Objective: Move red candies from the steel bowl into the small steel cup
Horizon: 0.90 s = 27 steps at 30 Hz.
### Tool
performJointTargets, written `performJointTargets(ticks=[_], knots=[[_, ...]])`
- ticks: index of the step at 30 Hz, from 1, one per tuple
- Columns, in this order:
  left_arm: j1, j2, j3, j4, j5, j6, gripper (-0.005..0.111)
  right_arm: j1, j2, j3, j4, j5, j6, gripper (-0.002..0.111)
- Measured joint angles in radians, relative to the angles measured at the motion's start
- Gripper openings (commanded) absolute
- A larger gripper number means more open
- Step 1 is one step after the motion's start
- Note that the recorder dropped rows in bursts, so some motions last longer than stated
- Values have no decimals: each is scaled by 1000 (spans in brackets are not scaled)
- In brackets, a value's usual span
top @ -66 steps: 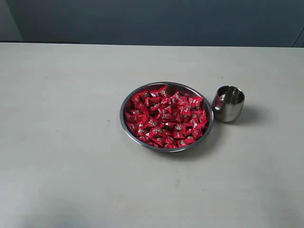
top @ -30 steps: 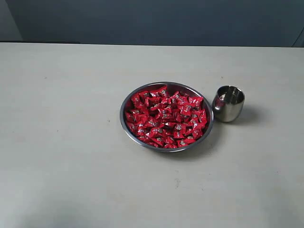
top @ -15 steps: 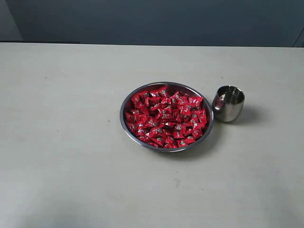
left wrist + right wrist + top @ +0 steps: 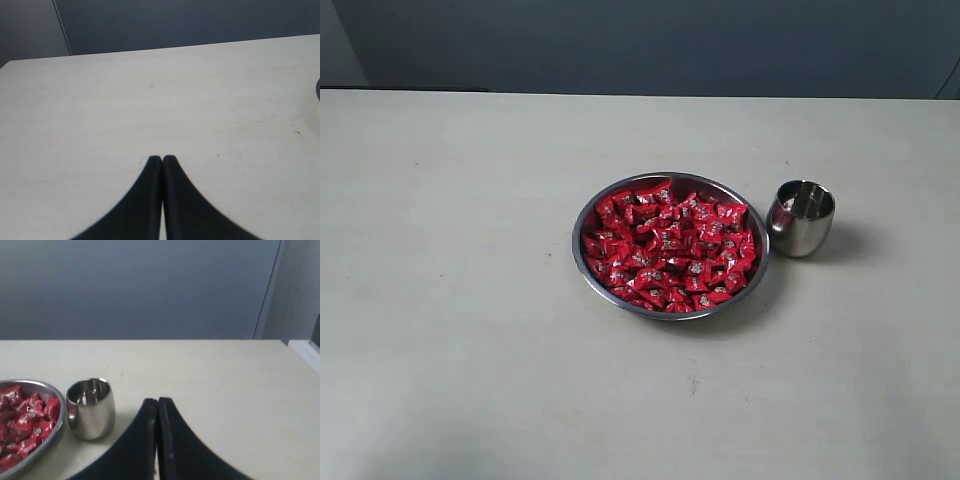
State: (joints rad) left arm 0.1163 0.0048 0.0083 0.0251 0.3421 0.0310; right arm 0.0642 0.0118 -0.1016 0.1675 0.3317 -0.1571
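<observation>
On my exterior feed the steel bowl point(image 4: 576, 245) sat near the middle of the pale table point(image 4: 460, 300), heaped across its whole floor with the red candies point(image 4: 670, 247). The small steel cup point(image 4: 801, 225) stood upright just beside the bowl's right rim, so close that I could not say whether the two touched. Neither arm showed in that view. Through the left wrist camera I saw the left gripper point(image 4: 162, 159) with its two dark fingers pressed together at the tips, nothing between them, above bare tabletop; a dark curved sliver at the frame's edge point(image 4: 318, 90) may have been the bowl's rim, but too little of it showed for me to be sure. The right wrist camera gave me the right gripper point(image 4: 157, 401) likewise closed, tips meeting and holding nothing, hanging above the table near the cup point(image 4: 90, 412). In that feed the cup stood just beside the bowl's rim point(image 4: 61, 415), with candies point(image 4: 22, 425) piled inside the bowl, and I made out only reflections on the cup's inner wall.
</observation>
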Motion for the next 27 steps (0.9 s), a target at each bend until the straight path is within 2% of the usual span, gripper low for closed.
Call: performJointTargets(ticks=[6,10,13,17,27], knots=[[0,0,0,0,0,0,0,0,96,-141,0,2,0,0],[0,0,0,0,0,0,0,0,241,-315,0,2,0,0],[0,0,0,0,0,0,0,0,289,-389,0,-56,0,0],[0,0,0,0,0,0,0,0,289,-397,0,-126,0,0],[0,0,0,0,0,0,0,0,289,-397,40,-131,0,0]])
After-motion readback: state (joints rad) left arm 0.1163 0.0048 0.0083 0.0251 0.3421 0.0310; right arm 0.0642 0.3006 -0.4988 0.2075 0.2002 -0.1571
